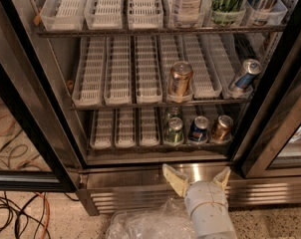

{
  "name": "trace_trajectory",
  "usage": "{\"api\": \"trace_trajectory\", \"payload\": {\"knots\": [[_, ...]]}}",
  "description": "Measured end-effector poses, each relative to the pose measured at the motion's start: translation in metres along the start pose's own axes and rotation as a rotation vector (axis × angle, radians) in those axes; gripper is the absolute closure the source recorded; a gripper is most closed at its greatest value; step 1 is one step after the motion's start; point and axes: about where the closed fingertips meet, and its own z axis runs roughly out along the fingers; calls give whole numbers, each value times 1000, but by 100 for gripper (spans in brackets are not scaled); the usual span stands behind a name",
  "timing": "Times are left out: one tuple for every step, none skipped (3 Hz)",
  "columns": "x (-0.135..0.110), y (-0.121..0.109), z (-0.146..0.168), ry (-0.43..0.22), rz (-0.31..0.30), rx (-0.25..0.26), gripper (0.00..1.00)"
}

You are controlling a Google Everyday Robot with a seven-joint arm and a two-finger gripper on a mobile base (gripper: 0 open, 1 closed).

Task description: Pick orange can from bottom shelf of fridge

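The fridge stands with its door open. On the bottom shelf a copper-orange can with a silver top stands at the right end, next to a blue can and a green can. My gripper is open and empty, its two pale fingers spread in front of the steel sill, below and in front of the blue can. The orange can is up and to the right of it.
A copper can with whitish patches and a tilted blue-silver can sit on the middle rack. Bottles and cans stand on the top rack. Crumpled clear plastic lies on the floor. Cables lie at the left. Black door frames flank the opening.
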Motion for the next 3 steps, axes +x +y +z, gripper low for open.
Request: {"api": "trace_trajectory", "payload": {"knots": [[18,-6,3,3,26,34,0],[42,-7,6,40,42,65,0],[42,-7,6,40,42,65,0]]}}
